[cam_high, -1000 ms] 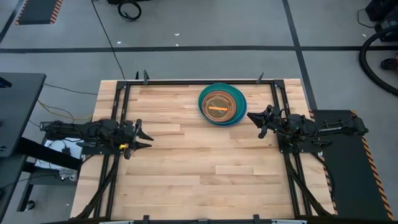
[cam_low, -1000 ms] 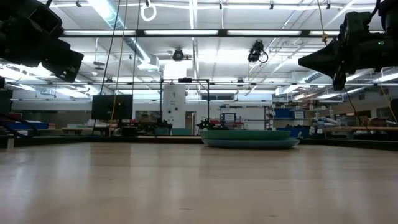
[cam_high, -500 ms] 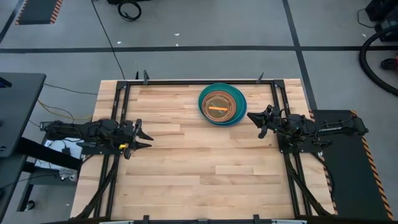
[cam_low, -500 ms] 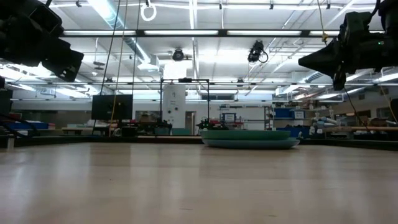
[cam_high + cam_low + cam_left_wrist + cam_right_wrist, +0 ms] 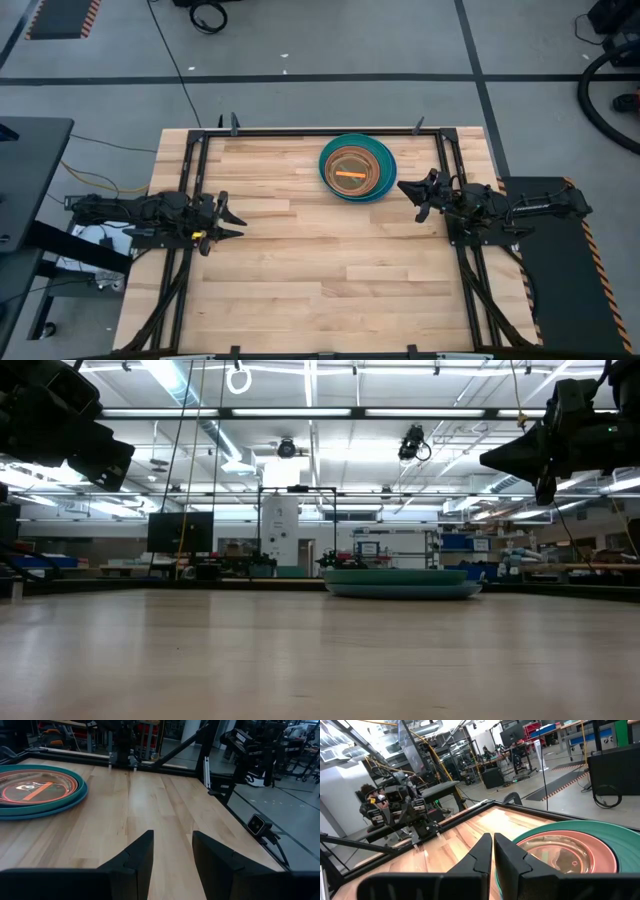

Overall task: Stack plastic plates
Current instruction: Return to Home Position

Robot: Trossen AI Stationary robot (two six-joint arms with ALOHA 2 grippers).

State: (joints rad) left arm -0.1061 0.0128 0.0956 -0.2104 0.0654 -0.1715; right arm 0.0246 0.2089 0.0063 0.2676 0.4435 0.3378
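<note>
Table: a light wooden table (image 5: 320, 270) with a black metal frame (image 5: 300, 131) along its edges; a grey floor with a black cable (image 5: 175, 60) lies behind it.
Plates: the plastic plates (image 5: 357, 168) stand as one pile on the far part of the table, right of the middle. A wide teal-green plate and a blue rim show at the outside, orange and peach ones in the centre.
In the way: nothing lies between the pile and either arm.
Left gripper: the left gripper (image 5: 172, 852) hangs above the left edge of the table, well apart from the pile. It points toward the middle, and its fingers have a clear gap and hold nothing.
Right gripper: the right gripper (image 5: 493, 851) hangs above the right edge, near the pile but not touching it. Its fingers are almost together and empty.
Height: in the low view both arms are raised over the board.
</note>
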